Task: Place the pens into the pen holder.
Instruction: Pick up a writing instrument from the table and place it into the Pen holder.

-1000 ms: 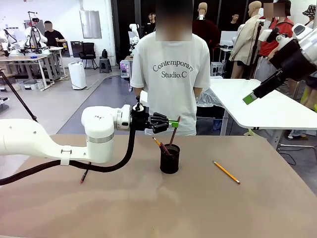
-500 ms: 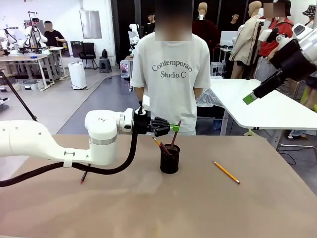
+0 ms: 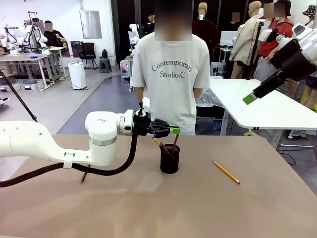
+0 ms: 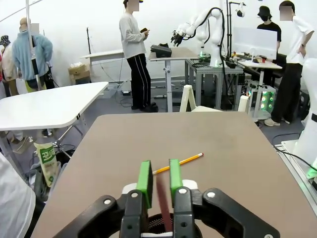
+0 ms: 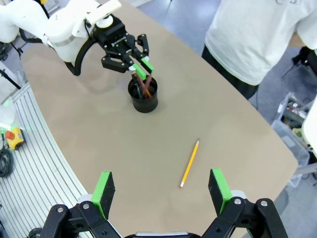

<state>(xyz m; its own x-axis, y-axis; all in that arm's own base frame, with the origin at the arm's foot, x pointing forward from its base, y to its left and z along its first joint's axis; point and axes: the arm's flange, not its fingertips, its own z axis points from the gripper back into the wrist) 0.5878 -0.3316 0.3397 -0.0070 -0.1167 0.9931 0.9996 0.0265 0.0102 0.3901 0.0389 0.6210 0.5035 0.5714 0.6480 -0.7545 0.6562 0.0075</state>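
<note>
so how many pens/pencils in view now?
4. Reddish-brown pen in the pen holder, at the left end effector; orange stick beside it; yellow pencil on the table to its right; dark pen under the left arm. Holder may hide more.

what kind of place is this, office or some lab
Most likely a robotics lab or workshop: a white robot arm reaches over the brown table, cluttered workbenches line the far wall, and a plain white table stands on an open floor.
</note>
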